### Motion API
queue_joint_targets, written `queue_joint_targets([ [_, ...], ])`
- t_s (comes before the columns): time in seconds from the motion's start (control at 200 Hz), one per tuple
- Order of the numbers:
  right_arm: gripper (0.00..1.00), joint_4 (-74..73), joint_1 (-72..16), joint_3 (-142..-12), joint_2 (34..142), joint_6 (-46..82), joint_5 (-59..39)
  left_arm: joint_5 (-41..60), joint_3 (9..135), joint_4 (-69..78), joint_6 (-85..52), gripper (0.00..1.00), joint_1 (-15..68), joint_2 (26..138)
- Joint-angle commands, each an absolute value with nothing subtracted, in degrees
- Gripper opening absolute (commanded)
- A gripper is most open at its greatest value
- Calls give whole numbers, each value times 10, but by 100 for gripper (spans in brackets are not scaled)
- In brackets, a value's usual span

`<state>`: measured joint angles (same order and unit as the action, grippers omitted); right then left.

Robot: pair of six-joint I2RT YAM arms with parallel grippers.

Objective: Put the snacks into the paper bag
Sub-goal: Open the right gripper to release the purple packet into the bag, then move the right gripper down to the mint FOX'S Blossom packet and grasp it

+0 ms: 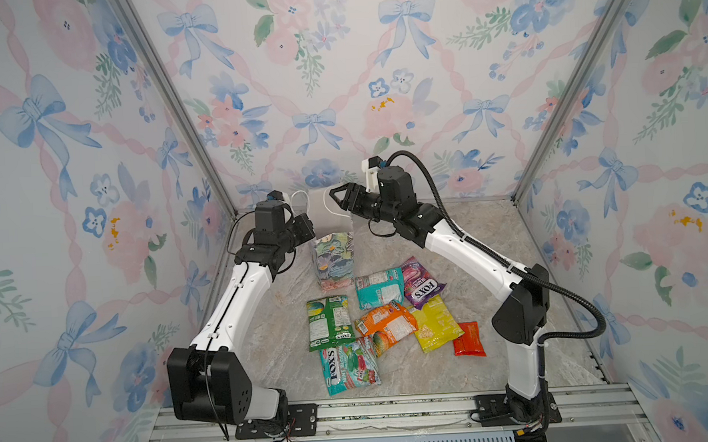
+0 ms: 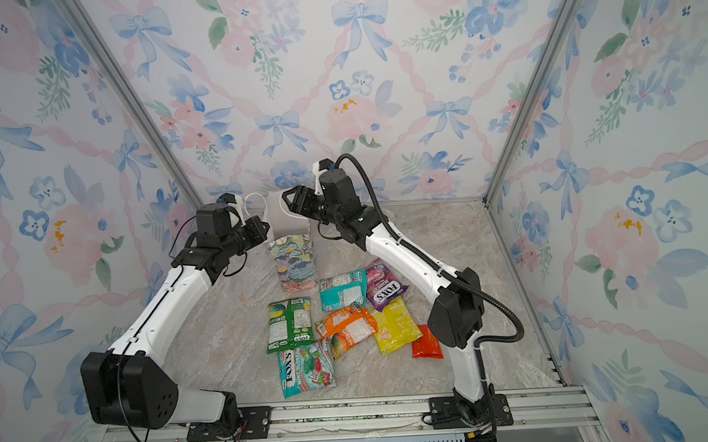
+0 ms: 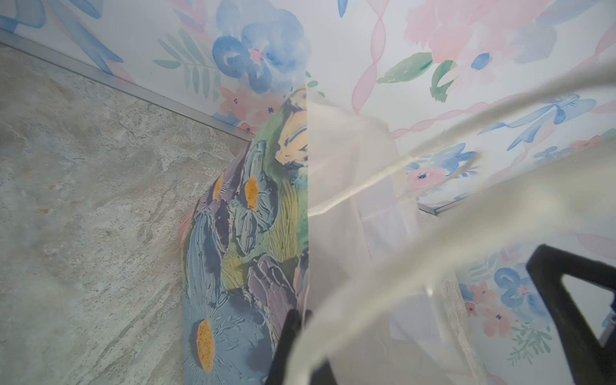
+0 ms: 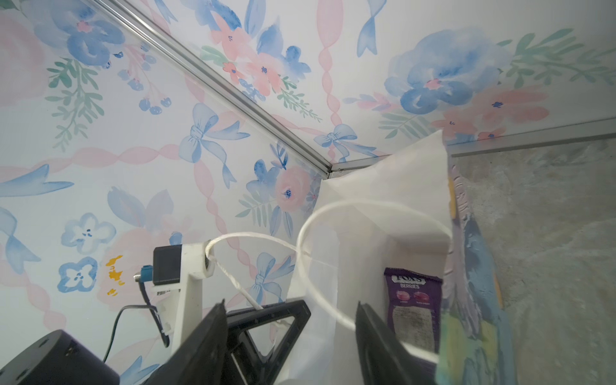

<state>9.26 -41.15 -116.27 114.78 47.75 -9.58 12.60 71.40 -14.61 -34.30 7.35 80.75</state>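
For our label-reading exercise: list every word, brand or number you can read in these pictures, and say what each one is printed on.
"FOX'S BERRIES": purple pouch standing inside the paper bag.
"FOX'S": other purple pouch, lying outside the bag, seen upside down.
"FOX'S MINT BLOSSOM": teal pouch nearest the front.
Small print on the green pouch and orange pouch: too small to read.

FOX'S BERRIES on purple pouch [image 4: 412,301]
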Motion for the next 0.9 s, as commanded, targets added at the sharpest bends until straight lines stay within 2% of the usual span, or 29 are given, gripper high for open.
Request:
queue_joint_targets([
  [0.0,72,99,-403,-1180,1127,452,-110,150,722,-127,-332,0,66,813],
  [0.225,88,150,-386,-1154,1082,404,-114,173,734,-128,-315,0,57,827],
  [0.445,100,173,-365,-973,953,314,-96,189,745,-133,-282,0,41,842],
  [0.565,96,191,-363,-829,847,280,-53,197,747,-133,-270,0,32,845],
  [0.755,100,252,-378,-656,735,299,-47,222,745,-134,-249,0,28,848],
  [0.895,93,260,-418,-559,682,347,-69,232,734,-133,-236,0,26,843],
])
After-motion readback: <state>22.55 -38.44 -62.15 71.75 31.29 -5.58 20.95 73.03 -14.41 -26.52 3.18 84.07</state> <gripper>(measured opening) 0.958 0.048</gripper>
